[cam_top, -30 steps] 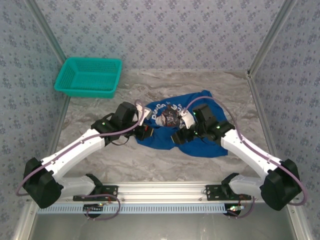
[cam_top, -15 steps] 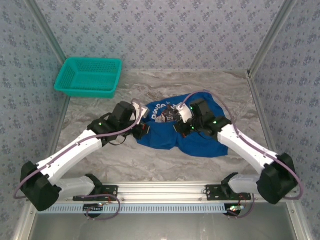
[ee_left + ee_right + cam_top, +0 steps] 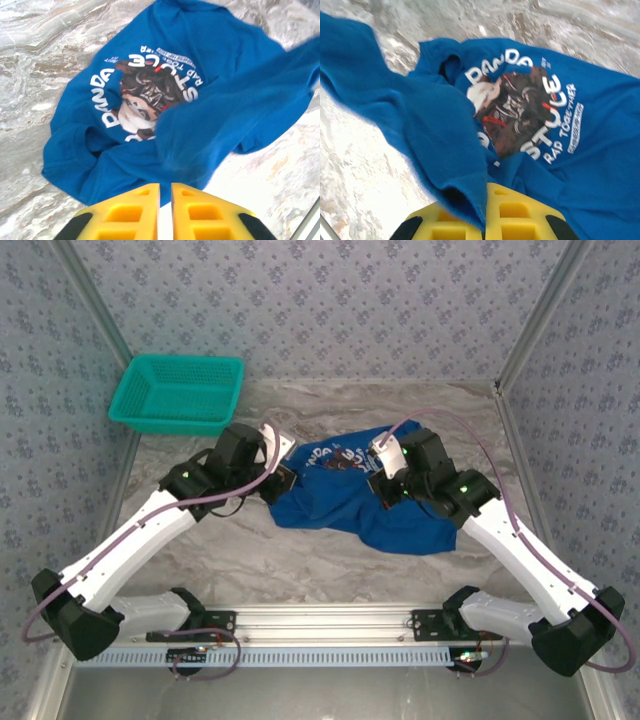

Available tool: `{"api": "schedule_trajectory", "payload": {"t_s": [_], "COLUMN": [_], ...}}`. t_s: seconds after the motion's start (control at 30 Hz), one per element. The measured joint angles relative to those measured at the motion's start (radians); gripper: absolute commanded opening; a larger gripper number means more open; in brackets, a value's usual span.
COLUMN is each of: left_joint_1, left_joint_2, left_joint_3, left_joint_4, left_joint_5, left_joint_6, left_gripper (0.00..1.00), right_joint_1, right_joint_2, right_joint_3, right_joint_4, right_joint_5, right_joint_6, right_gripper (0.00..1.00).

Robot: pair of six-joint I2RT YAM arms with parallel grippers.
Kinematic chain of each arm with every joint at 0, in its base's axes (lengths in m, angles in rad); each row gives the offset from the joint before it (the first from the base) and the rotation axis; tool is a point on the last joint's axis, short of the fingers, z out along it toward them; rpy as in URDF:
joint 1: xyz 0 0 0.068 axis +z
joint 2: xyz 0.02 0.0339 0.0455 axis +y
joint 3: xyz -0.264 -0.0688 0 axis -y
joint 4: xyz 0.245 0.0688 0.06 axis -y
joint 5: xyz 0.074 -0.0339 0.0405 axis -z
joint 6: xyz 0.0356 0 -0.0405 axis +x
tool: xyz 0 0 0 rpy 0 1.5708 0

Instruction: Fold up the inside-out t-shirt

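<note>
basket: teal plastic mesh basket, rectangular, upright, open side up, far-left corner | table: grey-white marbled table | walls: pale blue floral-patterned walls | near edge: silver aluminium rail

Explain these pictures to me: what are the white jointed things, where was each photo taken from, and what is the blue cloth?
They are two robot arms, the left arm and the right arm, bolted at the near edge of a grey marbled tabletop. The wide picture looks down from above and behind them. The two close-ups come from wrist cameras; the yellow blocks are each arm's fingers. A crumpled royal-blue cotton t-shirt with a panda print lies between the arms; a teal plastic mesh basket sits far left. The right gripper pinches a fold of the shirt. The left gripper has its fingers nearly together at the shirt's edge; whether they grip is unclear.
</note>
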Motion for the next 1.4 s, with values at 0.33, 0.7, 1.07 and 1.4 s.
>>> {"api": "schedule_trajectory", "payload": {"t_s": [0.33,0.7,1.07,1.4], "left_joint_1": [-0.010,0.079,0.251,0.342], "left_joint_2": [0.041,0.038,0.602,0.860], "left_joint_3": [0.003,-0.088,0.112,0.289], "left_joint_4": [-0.041,0.147,0.268,0.238], "left_joint_5": [0.010,-0.180,-0.115,0.084], "left_joint_6": [0.028,-0.163,-0.303,-0.304], "left_gripper": [0.45,0.70,0.76,0.75], "right_joint_1": [-0.020,0.158,-0.213,-0.372], "right_joint_2": [0.008,0.053,0.411,0.996], "right_joint_3": [0.019,-0.134,0.111,0.547], "right_joint_4": [-0.054,-0.087,0.179,0.232], "right_joint_5": [-0.006,-0.395,-0.144,0.152], "right_joint_6": [-0.007,0.000,0.165,0.229], "right_gripper": [0.00,0.69,0.75,0.77]}}
